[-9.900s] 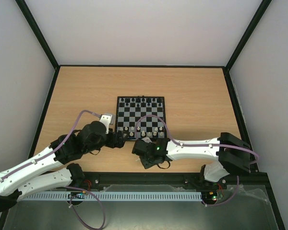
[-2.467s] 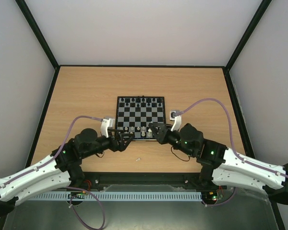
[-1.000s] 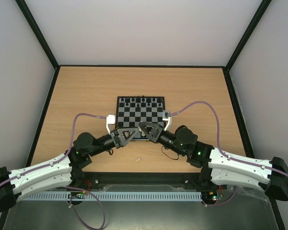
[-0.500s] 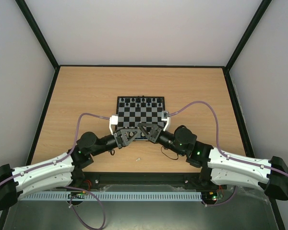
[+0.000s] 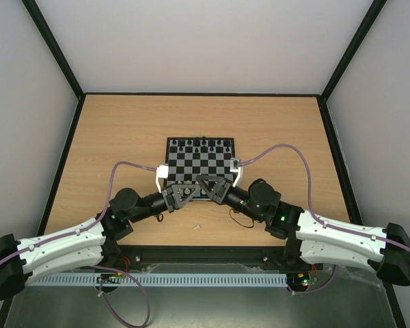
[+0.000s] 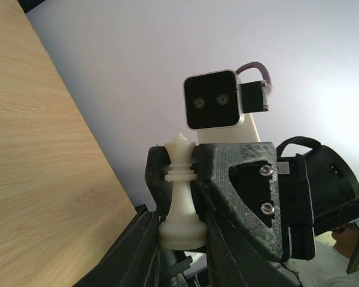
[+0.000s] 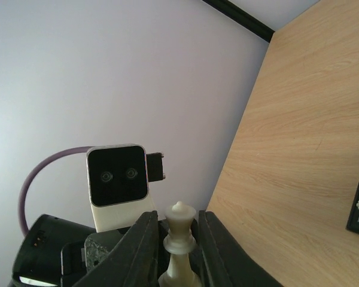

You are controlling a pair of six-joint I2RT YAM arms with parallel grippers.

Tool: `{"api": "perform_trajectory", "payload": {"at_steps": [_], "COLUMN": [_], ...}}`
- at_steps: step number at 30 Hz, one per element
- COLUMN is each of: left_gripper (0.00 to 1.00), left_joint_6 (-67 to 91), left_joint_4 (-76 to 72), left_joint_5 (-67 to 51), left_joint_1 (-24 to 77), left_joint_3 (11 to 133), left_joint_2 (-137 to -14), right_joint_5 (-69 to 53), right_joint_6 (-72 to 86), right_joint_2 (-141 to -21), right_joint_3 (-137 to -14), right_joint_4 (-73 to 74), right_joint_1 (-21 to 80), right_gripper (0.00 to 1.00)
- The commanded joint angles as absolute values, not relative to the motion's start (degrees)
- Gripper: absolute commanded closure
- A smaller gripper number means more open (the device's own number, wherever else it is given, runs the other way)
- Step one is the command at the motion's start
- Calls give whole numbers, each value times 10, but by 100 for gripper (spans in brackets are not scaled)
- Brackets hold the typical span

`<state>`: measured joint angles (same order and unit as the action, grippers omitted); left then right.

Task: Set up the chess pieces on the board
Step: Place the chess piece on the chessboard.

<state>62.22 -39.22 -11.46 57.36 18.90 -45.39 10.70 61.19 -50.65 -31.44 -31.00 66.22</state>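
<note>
Light wood-grain table (image 5: 123, 137) is seen from above, edged by a thin black frame (image 5: 199, 94). The board (image 5: 201, 162) is laid flat on it, about mid-table and square to the edges; its near edge is covered from view. A tiny white scrap (image 5: 197, 226) is noted on bare wood towards the front edge, apart from the board; what it is cannot be told.

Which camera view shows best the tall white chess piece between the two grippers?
The left wrist view: the tall white piece shows whole there, crown to base. The right wrist view shows only its upper part, at the bottom edge. In the top view, the left gripper and the right gripper hide it.
</note>
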Motion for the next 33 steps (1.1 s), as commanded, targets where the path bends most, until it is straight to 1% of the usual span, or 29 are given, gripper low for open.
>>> {"api": "perform_trajectory", "payload": {"at_steps": [1,7,10,14,15,17,18,21,22,26,30,33], "left_gripper": [77,78,78,78,78,77,77,76,76,76,75,75], "left_joint_6": [605,592,581,559,553,537,525,488,478,443,427,423], "left_joint_4": [-378,-334,-309,-255,-231,-191,-167,-79,-51,12,53,63], "left_joint_5": [-111,-111,-121,-137,-143,-164,-178,-214,-222,-281,-326,-356], "left_joint_1": [577,577,577,577,576,577,576,577,577,577,577,578], "left_joint_3": [201,206,213,231,236,251,261,287,291,287,286,287], "left_joint_2": [-441,-424,-417,-399,-395,-387,-385,-372,-365,-338,-307,-285], "right_joint_5": [118,133,141,149,149,138,131,110,102,39,-78,-166], "right_joint_6": [602,594,586,577,573,556,544,496,479,422,375,350], "right_joint_2": [-492,-469,-458,-443,-438,-430,-424,-414,-412,-438,-494,-532], "right_joint_3": [-325,-325,-331,-342,-348,-363,-374,-429,-450,-542,-615,-645], "right_joint_4": [-304,-266,-238,-186,-170,-126,-105,-8,33,137,218,257], "right_joint_1": [661,660,660,656,653,642,637,619,614,604,601,600], "right_gripper": [75,65,57,49,46,44,41,40,37,34,31,29]}}
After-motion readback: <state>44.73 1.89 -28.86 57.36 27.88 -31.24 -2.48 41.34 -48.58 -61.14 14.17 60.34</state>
